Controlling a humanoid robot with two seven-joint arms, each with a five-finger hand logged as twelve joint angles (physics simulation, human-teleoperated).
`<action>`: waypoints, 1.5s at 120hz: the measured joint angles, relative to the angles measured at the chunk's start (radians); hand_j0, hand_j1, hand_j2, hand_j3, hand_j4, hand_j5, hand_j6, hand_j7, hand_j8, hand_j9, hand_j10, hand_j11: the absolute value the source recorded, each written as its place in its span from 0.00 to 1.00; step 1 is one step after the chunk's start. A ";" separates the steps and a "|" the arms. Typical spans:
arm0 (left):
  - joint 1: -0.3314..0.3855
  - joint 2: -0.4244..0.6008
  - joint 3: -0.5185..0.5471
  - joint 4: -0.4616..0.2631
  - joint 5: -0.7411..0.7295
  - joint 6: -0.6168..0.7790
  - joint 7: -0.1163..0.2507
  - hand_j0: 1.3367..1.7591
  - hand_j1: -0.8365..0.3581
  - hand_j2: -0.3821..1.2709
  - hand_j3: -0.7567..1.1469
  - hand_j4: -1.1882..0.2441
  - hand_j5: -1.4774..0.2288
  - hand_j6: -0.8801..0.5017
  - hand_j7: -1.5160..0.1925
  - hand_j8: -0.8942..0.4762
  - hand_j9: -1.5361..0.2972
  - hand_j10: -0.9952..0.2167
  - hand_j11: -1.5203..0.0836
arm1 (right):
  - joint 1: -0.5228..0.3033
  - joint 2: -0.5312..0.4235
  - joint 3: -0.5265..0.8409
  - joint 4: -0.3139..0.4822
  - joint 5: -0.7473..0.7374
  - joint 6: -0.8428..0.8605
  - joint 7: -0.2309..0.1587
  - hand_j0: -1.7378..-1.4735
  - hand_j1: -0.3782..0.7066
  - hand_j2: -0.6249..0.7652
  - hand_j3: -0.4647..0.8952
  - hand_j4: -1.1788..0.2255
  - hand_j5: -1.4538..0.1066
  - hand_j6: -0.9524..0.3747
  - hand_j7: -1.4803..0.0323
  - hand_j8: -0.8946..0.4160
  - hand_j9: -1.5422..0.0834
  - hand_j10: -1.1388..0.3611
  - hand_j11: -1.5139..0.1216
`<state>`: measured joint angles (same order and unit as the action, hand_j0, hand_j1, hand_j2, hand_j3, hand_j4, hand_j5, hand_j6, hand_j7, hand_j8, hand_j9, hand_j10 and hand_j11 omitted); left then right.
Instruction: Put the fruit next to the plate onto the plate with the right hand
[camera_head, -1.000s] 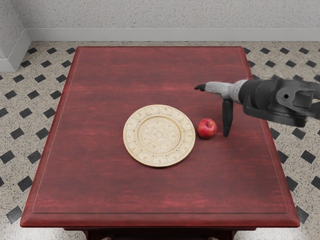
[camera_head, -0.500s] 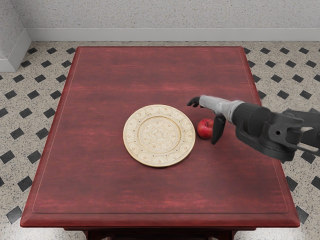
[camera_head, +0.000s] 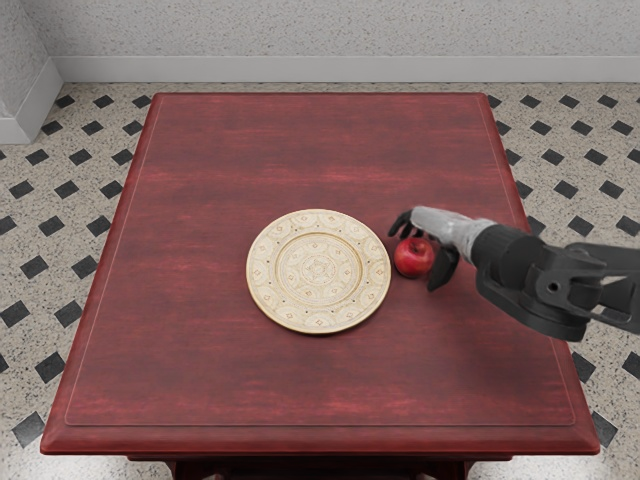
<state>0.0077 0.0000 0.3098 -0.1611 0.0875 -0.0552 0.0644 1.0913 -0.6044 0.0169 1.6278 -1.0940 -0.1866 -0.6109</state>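
A red apple (camera_head: 412, 258) rests on the table just right of the round cream patterned plate (camera_head: 318, 270). My right hand (camera_head: 420, 250) comes in from the right edge and wraps the apple. Its dark fingers (camera_head: 401, 224) curl over the apple's far side, and the thumb (camera_head: 441, 269) presses against its near right side. The hand is shut on the apple, which still touches the tabletop. The plate holds nothing. The left arm is out of view.
The dark red wooden table (camera_head: 200, 360) stands on a speckled floor with black diamond tiles. My bulky dark right forearm (camera_head: 545, 280) hangs over the table's right edge.
My right hand has dropped and moved left to the apple. Its fingers have gone from stretched out to curled around the fruit. The apple and plate have not moved.
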 joint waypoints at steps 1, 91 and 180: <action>0.000 0.000 0.000 0.000 0.000 0.000 0.000 0.76 0.75 0.26 0.40 0.66 0.68 0.46 0.70 0.47 0.66 0.62 0.75 | -0.001 0.000 0.000 -0.001 0.000 0.000 0.000 0.30 0.41 0.40 0.34 0.59 0.65 0.46 0.68 0.42 0.67 0.53 0.65; 0.000 0.000 0.000 0.000 0.000 0.000 0.000 0.76 0.75 0.26 0.40 0.66 0.68 0.46 0.70 0.47 0.66 0.62 0.75 | -0.022 0.043 0.057 -0.111 0.021 -0.001 -0.001 0.33 0.64 0.59 0.34 0.45 0.32 0.46 0.37 0.41 0.37 0.30 0.35; 0.000 0.000 0.000 0.000 0.000 0.000 0.000 0.76 0.75 0.26 0.40 0.66 0.68 0.46 0.70 0.47 0.66 0.62 0.75 | -0.058 0.292 0.193 -0.112 0.040 0.010 -0.002 0.33 0.61 0.57 0.34 0.43 0.30 0.46 0.35 0.40 0.35 0.28 0.33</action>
<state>0.0077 0.0000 0.3099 -0.1611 0.0875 -0.0552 0.0644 1.0336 -0.3119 0.2097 1.5158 -1.0540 -0.1766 -0.6131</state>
